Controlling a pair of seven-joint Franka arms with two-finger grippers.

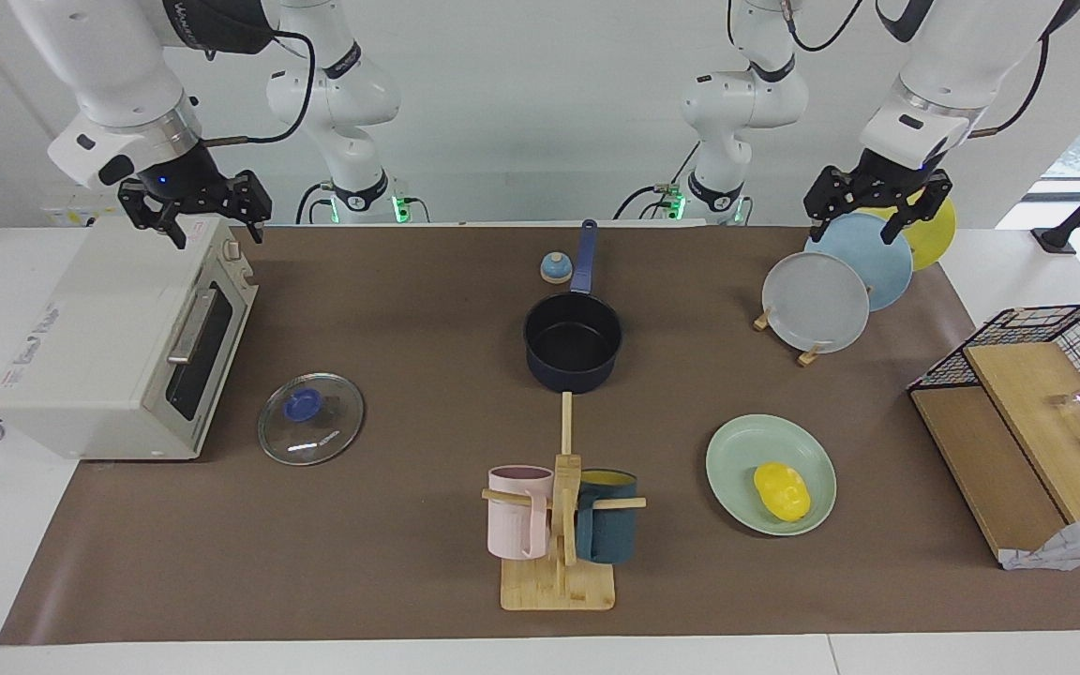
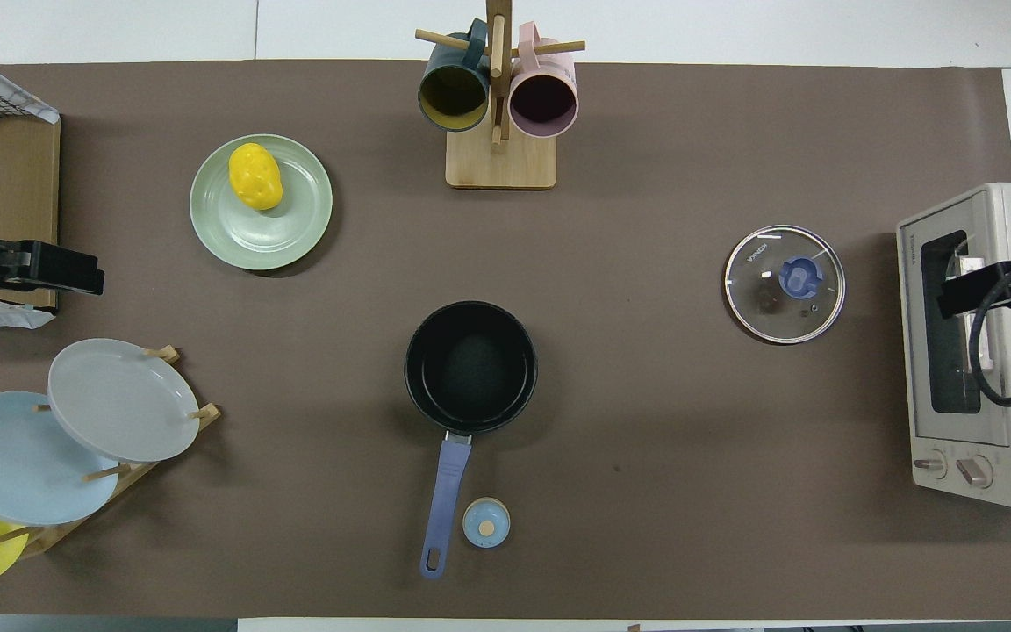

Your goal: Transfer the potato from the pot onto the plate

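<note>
The yellow potato (image 1: pixel 781 490) (image 2: pixel 254 176) lies on the mint-green plate (image 1: pixel 744 450) (image 2: pixel 290 230), near the rim farthest from the robots. The navy pot (image 1: pixel 573 342) (image 2: pixel 470 367) stands mid-table with nothing in it, its blue handle pointing toward the robots. My left gripper (image 1: pixel 863 220) (image 2: pixel 75 270) hangs open and empty in the air above the rack of standing plates. My right gripper (image 1: pixel 212 228) (image 2: pixel 971 294) hangs open and empty over the toaster oven, where that arm waits.
A toaster oven (image 1: pixel 118 347) stands at the right arm's end, with a glass lid (image 1: pixel 310 417) beside it. A mug tree (image 1: pixel 559 525) holds two mugs. The plate rack (image 1: pixel 817 302) and a wire basket with boards (image 1: pixel 1018 422) fill the left arm's end. A small blue bell (image 1: pixel 555 268) sits by the pot handle.
</note>
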